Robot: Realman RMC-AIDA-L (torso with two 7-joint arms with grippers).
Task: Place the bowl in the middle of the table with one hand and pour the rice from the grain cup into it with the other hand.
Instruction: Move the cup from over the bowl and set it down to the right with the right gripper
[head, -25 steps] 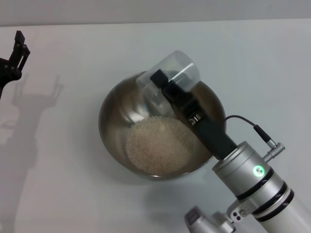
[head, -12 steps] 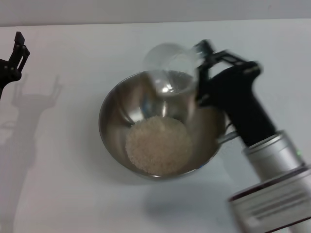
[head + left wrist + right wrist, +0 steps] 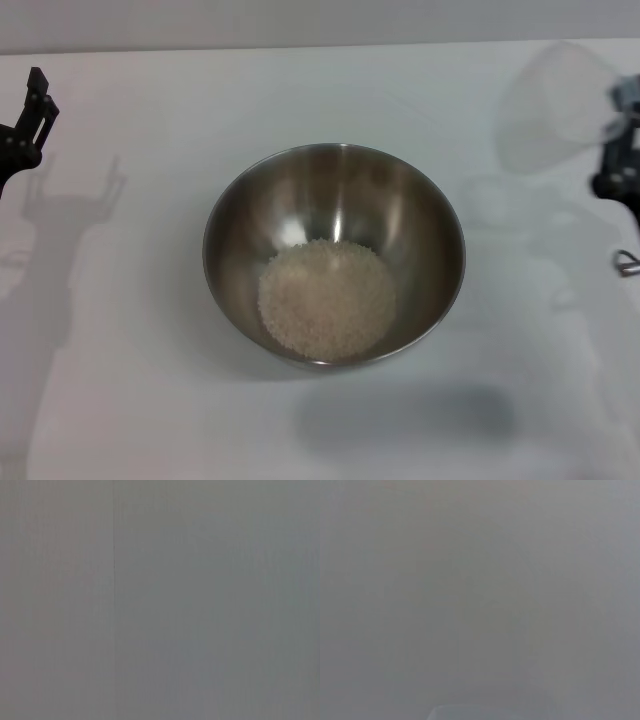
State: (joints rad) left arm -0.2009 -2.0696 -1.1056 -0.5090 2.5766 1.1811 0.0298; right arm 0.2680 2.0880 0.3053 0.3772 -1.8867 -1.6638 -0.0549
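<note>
My left gripper (image 3: 25, 120) hangs spread at the table's (image 3: 130, 400) far-left edge. The bowl (image 3: 333, 190) sits mid-table holding the rice (image 3: 327, 298). Right of it, my right gripper (image 3: 618, 150) pinches the grain cup (image 3: 555, 105).

Head view: from above, facing forward and down onto the table (image 3: 150, 400), bowl (image 3: 240, 215) near centre, moderately close | Left wrist view: faces a plain grey surface, direction indeterminate | Right wrist view: likewise plain grey | Overlap: no feature identifiably shared between views
</note>
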